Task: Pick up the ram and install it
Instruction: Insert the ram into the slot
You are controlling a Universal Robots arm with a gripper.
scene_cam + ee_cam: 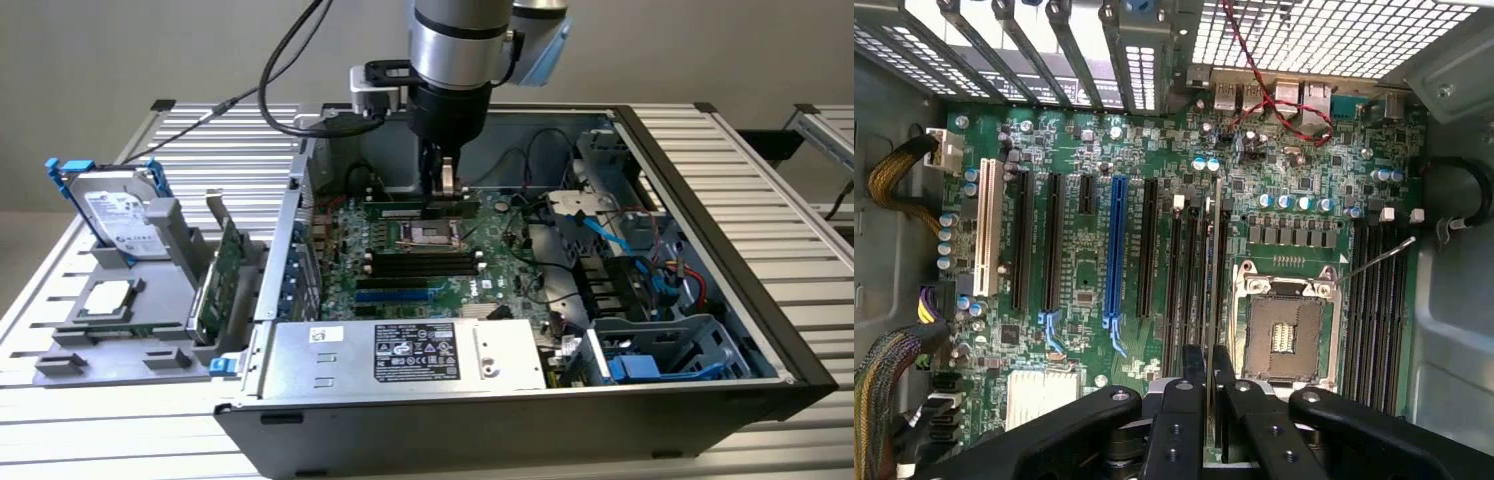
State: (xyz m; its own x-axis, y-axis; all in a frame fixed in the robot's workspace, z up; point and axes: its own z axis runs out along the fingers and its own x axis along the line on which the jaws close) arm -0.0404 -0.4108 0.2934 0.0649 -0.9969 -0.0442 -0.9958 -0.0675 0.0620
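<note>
The ram (1214,270) is a thin green stick seen edge-on, clamped between my gripper's (1207,395) black fingers (1182,410). It runs along the black memory slots (1194,290) beside the open CPU socket (1284,325). In the exterior view my gripper (447,190) reaches down into the open computer case (747,300). There the ram (407,210) lies level over the slots on the near side of the CPU socket (434,235), well above the motherboard (501,255). It does not touch a slot.
Another bank of black slots (1376,300) lies on the socket's other side, and long expansion slots (1116,250) lie further off. A wider green card (227,265), a hard drive (114,215), the power supply (400,352) and cables (601,215) surround the work area.
</note>
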